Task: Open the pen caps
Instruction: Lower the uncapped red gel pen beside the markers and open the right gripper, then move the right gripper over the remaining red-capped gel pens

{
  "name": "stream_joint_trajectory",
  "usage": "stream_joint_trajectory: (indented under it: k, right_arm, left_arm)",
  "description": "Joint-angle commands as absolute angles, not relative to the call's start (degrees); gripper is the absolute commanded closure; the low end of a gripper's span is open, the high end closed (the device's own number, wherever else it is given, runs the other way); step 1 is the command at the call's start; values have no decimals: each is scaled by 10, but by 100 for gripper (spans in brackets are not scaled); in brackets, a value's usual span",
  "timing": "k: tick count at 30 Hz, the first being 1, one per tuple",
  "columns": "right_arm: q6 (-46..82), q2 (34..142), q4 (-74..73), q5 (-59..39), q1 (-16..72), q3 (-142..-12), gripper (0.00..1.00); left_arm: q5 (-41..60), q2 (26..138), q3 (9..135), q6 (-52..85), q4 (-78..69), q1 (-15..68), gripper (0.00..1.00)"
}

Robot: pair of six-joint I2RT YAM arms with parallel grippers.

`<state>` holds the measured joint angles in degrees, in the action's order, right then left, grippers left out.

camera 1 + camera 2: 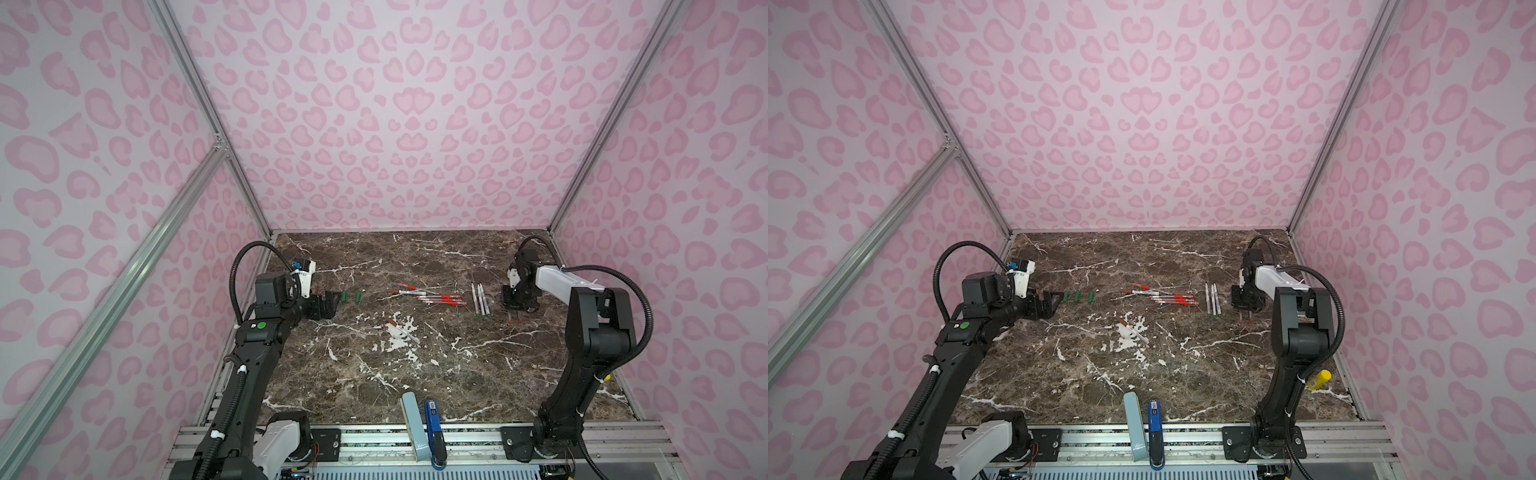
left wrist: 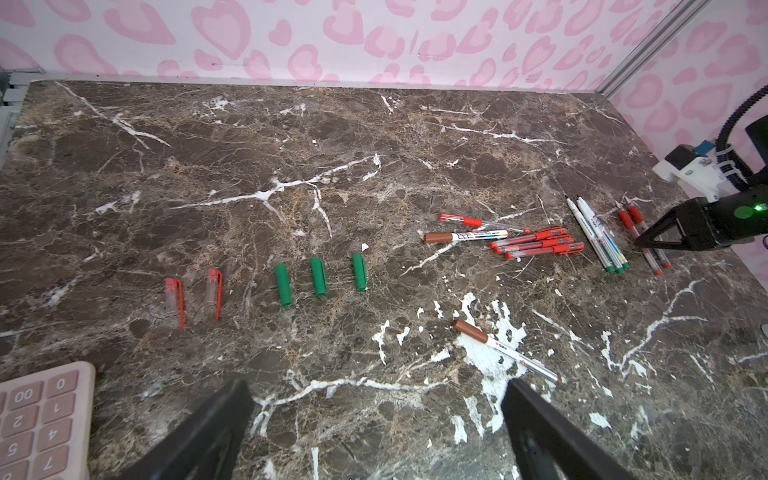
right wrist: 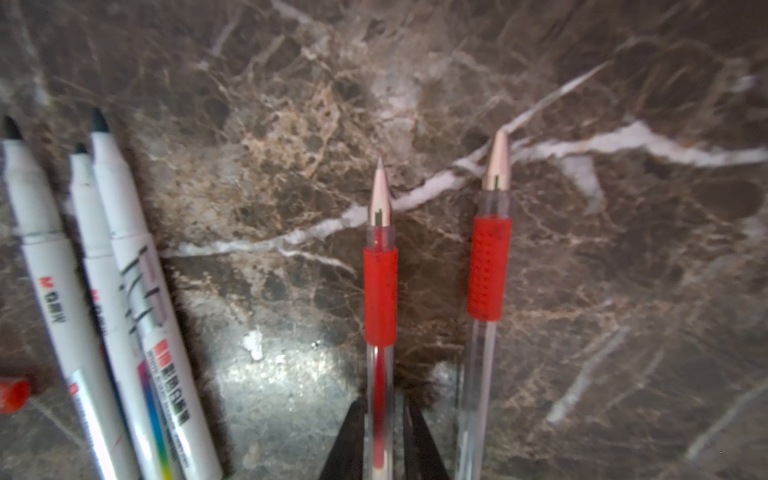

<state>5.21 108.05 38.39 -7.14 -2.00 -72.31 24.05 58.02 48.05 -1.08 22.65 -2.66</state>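
Right wrist: red pen (image 3: 380,299) between barely parted jaws of right gripper (image 3: 384,409); unclamped.

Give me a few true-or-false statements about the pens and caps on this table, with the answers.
1. Three green caps lie loose on the marble table. True.
2. The left gripper holds a pen. False: its jaws stand wide open with nothing between them.
3. The three white markers have their caps on. False: their dark tips are bare.
4. A brown-capped marker lies alone, apart from the pile of capped red pens. True.
5. The right gripper has its jaws on either side of an uncapped red pen. True.
6. The calculator is blue. False: it is pink.
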Motion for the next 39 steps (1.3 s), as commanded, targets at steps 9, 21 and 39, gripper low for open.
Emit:
stream_joint_trajectory:
  k: [9,21,39]
  right_arm:
    - [88,989,377,-102,28,-717,75]
    - [145,1105,365,-14,219,-838,54]
    - [140,1200,388,9,261,-886,52]
  left_arm:
    - [257,574,474,-4,202,-33,3]
    - [255,576,486,3,211,-37,3]
    - [260,586,482,0,207,-40,3]
